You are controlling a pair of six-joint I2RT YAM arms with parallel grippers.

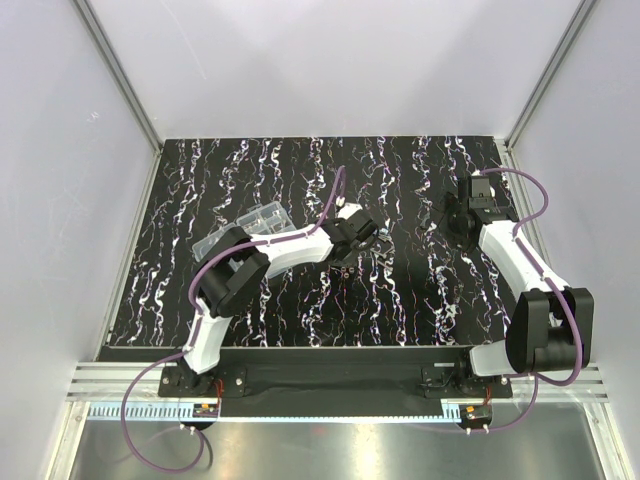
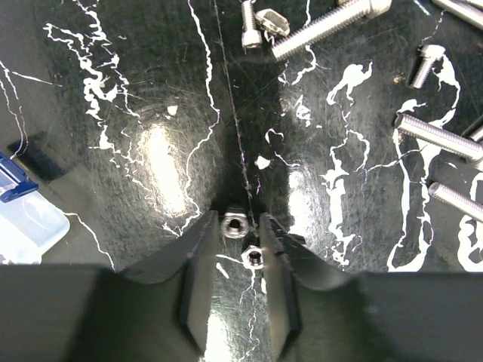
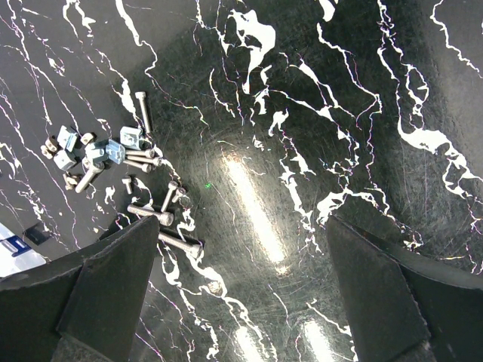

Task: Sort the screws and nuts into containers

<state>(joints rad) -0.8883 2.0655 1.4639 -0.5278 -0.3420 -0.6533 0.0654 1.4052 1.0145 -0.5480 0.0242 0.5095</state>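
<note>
Left wrist view, lower middle: shows left gripper (image 2: pixel 238 235) low over the table (image 2: pixel 113 113), jaws narrow and straddling two of the nuts (image 2: pixel 235 225). Sliver of gap either side, so not clamped yet, probably lining up a pinch. Leaves the screws (image 2: pixel 324 26) scattered upper right. Puts a container (image 2: pixel 23 219) at the lower left edge, handy for a drop. Right wrist view: shows right gripper (image 3: pixel 249 290) wide open, holding nothing, hovering over bare tabletop, likely keeping clear.
</note>
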